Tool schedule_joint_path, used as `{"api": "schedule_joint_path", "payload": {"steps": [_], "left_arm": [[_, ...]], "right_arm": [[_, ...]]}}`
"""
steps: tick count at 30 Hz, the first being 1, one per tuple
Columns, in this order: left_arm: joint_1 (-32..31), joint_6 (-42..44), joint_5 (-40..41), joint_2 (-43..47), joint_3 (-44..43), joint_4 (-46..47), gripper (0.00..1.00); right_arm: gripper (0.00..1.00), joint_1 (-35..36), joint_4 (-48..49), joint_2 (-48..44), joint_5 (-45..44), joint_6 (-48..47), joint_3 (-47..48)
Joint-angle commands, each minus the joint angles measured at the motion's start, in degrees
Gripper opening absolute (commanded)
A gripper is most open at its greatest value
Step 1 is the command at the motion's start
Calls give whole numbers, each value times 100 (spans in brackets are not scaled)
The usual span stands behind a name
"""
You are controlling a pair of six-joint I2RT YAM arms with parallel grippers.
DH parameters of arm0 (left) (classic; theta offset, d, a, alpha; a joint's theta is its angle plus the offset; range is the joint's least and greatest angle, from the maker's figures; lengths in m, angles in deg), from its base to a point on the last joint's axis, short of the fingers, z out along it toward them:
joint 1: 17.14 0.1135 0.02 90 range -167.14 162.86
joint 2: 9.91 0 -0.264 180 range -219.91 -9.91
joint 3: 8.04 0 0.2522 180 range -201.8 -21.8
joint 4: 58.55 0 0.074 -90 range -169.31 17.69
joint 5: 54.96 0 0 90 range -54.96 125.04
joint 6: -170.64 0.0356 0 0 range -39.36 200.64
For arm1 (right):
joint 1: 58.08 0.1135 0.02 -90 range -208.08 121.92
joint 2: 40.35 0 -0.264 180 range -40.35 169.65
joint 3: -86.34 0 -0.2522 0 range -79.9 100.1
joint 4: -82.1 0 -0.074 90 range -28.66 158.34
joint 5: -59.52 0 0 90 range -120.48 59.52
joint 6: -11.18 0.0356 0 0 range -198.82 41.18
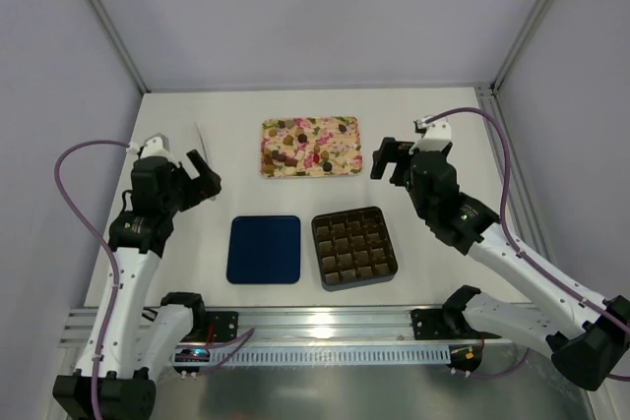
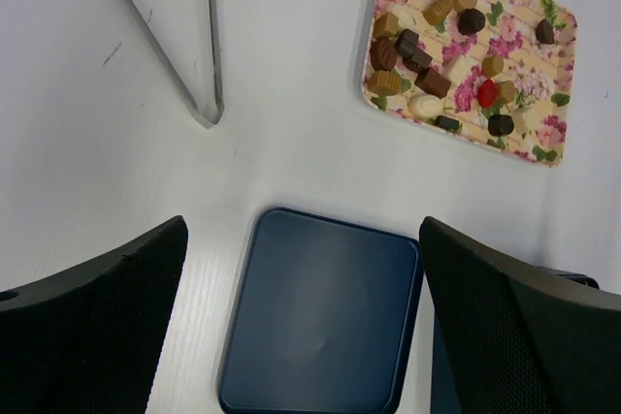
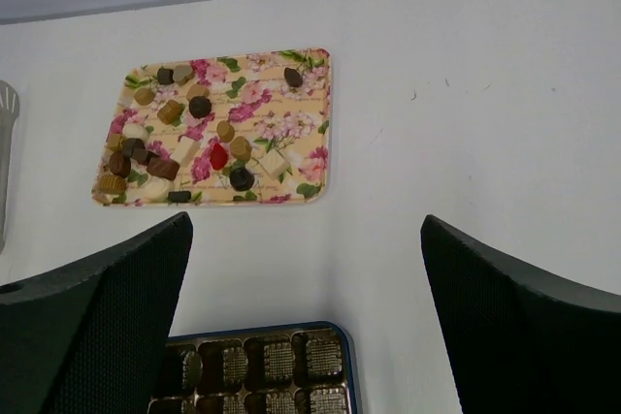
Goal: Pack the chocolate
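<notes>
Several small chocolates, dark brown, tan, whitish and one red, lie on a floral pink-and-yellow tray at the back centre; they also show in the left wrist view and the right wrist view. A dark square box with a grid of cells stands in front of the tray; its cells look empty. My left gripper is open and empty, held above the table left of the tray. My right gripper is open and empty, just right of the tray.
A flat dark blue lid lies left of the box, also in the left wrist view. Metal tongs lie at the back left. White enclosure walls stand behind and beside the table.
</notes>
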Motion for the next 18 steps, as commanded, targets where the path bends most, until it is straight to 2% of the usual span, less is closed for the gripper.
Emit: {"api": "schedule_joint_path", "payload": {"steps": [1,5,8,18], "left_arm": [[21,29,157,99,-67,228,100],[21,-58,464,82,-58,228,100],[30,-304,640,-268,-155,246,100],[30,-437,1344,-2905,-1551,184,100]], "right_arm": [[100,-5,51,-169,-112,119,-34],[100,4,-142,-91,-33,67,45],[100,4,-310,33,159,-21,186],[100,-5,-143,112,872,-145,151]]}}
